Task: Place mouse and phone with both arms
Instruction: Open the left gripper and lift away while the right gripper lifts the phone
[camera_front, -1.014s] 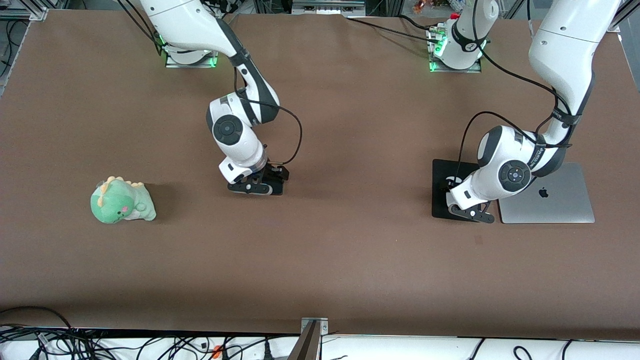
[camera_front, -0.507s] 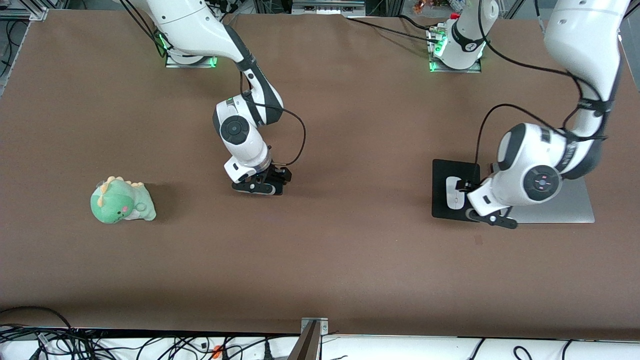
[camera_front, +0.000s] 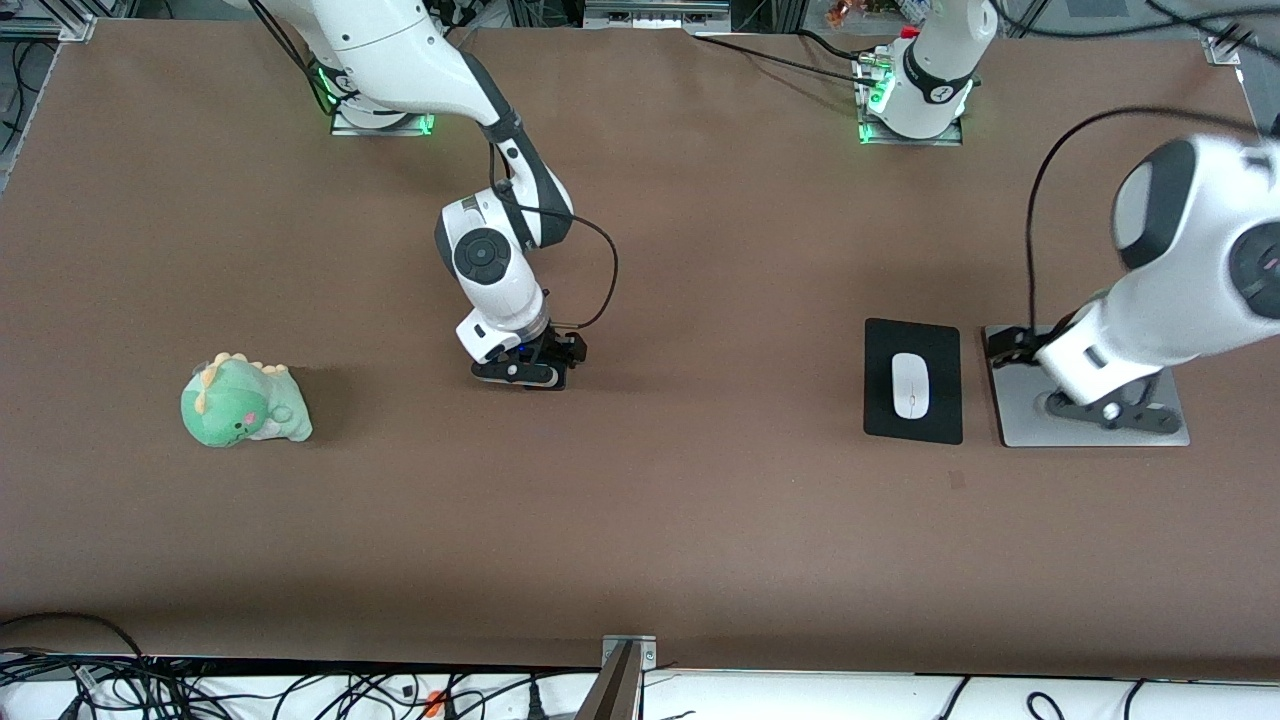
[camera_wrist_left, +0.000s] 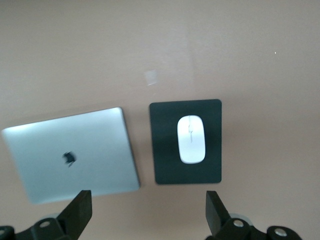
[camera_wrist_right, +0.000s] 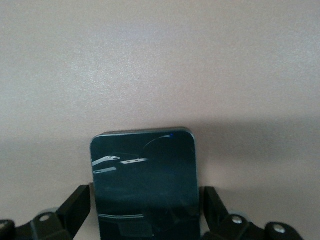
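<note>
Judging by present positions, the mouse half of the task looks complete; the mouse (camera_front: 910, 385) lies flat on the black mat (camera_front: 912, 335), roughly centred, with nothing touching it; the left wrist view confirms this, the mouse (camera_wrist_left: 191, 139) sitting well within the mat's (camera_wrist_left: 165, 150) edges and the closed silver laptop (camera_wrist_left: 72, 152) just beside the mat. The left gripper (camera_front: 1107, 411) hangs over the laptop (camera_front: 1020, 420), its fingers (camera_wrist_left: 80, 212) spread wide and holding nothing; mouse and mat lie well clear of those fingers, toward the right arm's end of the worktop (camera_front: 700, 520).

The phone half appears to be at the point of grasping; the right gripper (camera_front: 522, 374) is low at the worktop's middle, and in the right wrist view the phone (camera_wrist_right: 145, 182) lies flat on the brown surface directly between the two fingers (camera_wrist_right: 75, 207); these stand parted, a narrow strip of worktop showing between each finger and the phone's long edges, so no grip is evident. The phone's intended spot cannot be confirmed, there being no marker for it.

Outstanding, in my judgement: closing the right gripper on the phone, then carrying and placing it. A green plush dinosaur (camera_front: 245, 402) sits apart, near the right arm's end, uninvolved.
</note>
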